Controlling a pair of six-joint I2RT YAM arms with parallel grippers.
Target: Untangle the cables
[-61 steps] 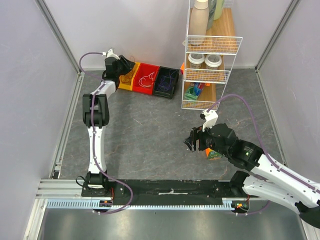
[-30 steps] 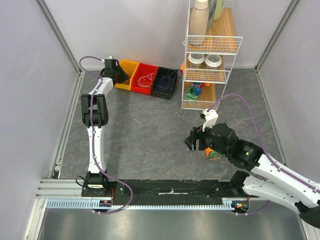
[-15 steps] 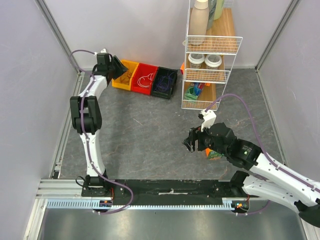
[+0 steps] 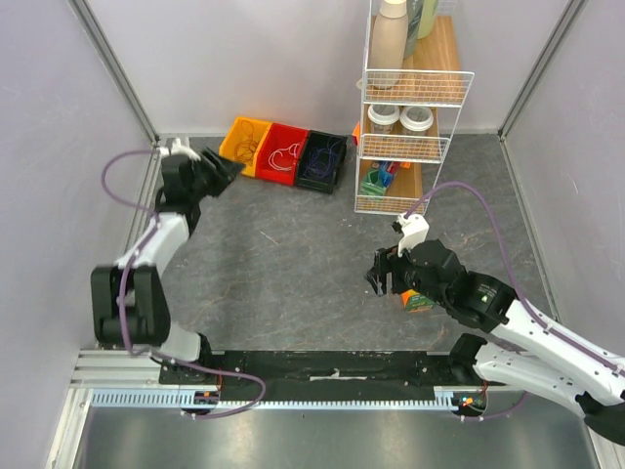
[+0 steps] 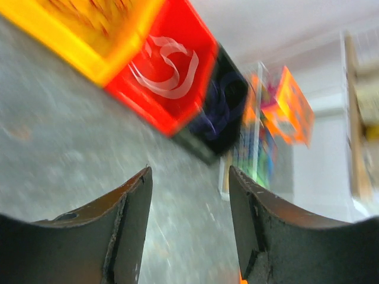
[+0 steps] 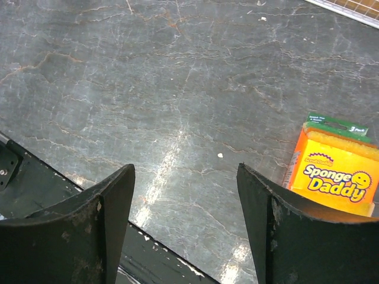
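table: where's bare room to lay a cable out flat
Bare: the middle of the table, between the bins, left gripper and right gripper. Crowded: the back, bins beside the wire rack; a sponge pack by the right gripper.

Veined, slightly glossy tabletop (image 6: 177, 77); scuffed matt black right hand (image 6: 185, 168); plastic bins (image 4: 281, 180).
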